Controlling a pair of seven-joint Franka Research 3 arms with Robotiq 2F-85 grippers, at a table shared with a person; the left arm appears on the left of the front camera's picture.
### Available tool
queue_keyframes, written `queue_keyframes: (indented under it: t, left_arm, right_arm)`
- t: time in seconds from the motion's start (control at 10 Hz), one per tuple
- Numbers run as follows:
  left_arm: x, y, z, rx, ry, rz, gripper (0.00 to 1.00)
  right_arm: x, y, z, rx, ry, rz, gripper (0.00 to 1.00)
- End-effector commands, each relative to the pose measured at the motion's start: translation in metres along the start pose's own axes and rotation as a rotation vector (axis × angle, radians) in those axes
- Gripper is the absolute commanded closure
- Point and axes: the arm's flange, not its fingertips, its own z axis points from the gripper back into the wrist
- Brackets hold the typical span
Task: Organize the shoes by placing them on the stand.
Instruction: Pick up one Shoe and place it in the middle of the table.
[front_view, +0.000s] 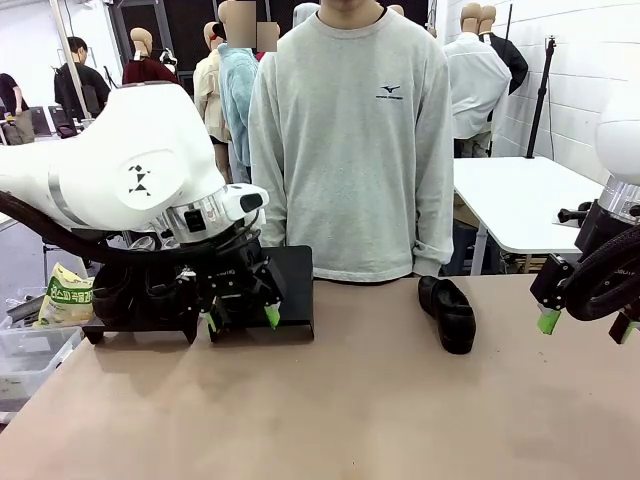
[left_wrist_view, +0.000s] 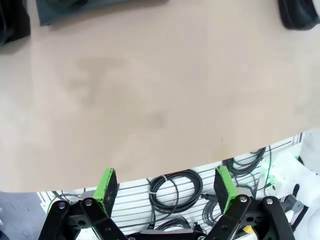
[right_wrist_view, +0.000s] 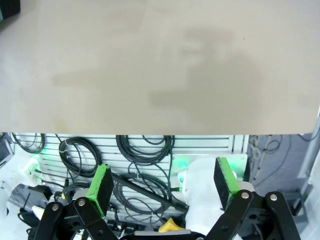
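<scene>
Two glossy black shoes (front_view: 447, 312) lie side by side on the tan table, right of centre, near the person's side. One of them shows as a black shoe (left_wrist_view: 299, 12) at the top right of the left wrist view. The black stand (front_view: 293, 283) sits at the far left of the table. Dark shapes (front_view: 135, 295) on it are mostly hidden behind my left arm. My left gripper (front_view: 240, 318) hangs open and holds nothing just in front of the stand; its green pads (left_wrist_view: 106, 184) stand wide apart. At the right edge my right gripper (front_view: 586, 325) is open too, its pads (right_wrist_view: 101, 182) spread over bare table.
A person in a grey sweatshirt (front_view: 350, 140) stands at the far edge, between stand and shoes. A snack bag (front_view: 66, 296) and a clear plastic bin (front_view: 30, 355) sit at the left. A white table (front_view: 520, 190) stands behind on the right. Cables (left_wrist_view: 175, 187) hang below the near edge.
</scene>
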Motion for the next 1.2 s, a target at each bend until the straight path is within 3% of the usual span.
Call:
queue_keyframes:
  t: [0.0, 0.1, 0.3, 0.5, 0.7, 1.1]
  left_arm:
    - [-0.003, 0.001, -0.008, 0.021, 0.03, -0.007, 0.0]
    - [-0.003, 0.001, -0.008, 0.021, 0.03, -0.007, 0.0]
    - [-0.003, 0.001, -0.008, 0.021, 0.03, -0.007, 0.0]
    - [-0.003, 0.001, -0.008, 0.021, 0.03, -0.007, 0.0]
    - [-0.003, 0.001, -0.008, 0.021, 0.03, -0.007, 0.0]
    - [-0.003, 0.001, -0.008, 0.021, 0.03, -0.007, 0.0]
  right_arm:
    - [0.0, -0.002, -0.001, 0.005, 0.005, 0.011, 0.0]
    - [0.0, 0.0, 0.0, 0.0, 0.0, 0.0, 0.0]
    - [0.051, 0.03, 0.009, -0.035, 0.034, 0.112, 0.0]
    - [0.1, 0.071, 0.005, -0.042, 0.007, 0.151, 0.0]
    - [0.158, 0.103, -0.026, -0.018, 0.049, 0.142, 0.0]
    - [0.228, 0.131, -0.091, -0.046, 0.031, 0.139, 0.0]
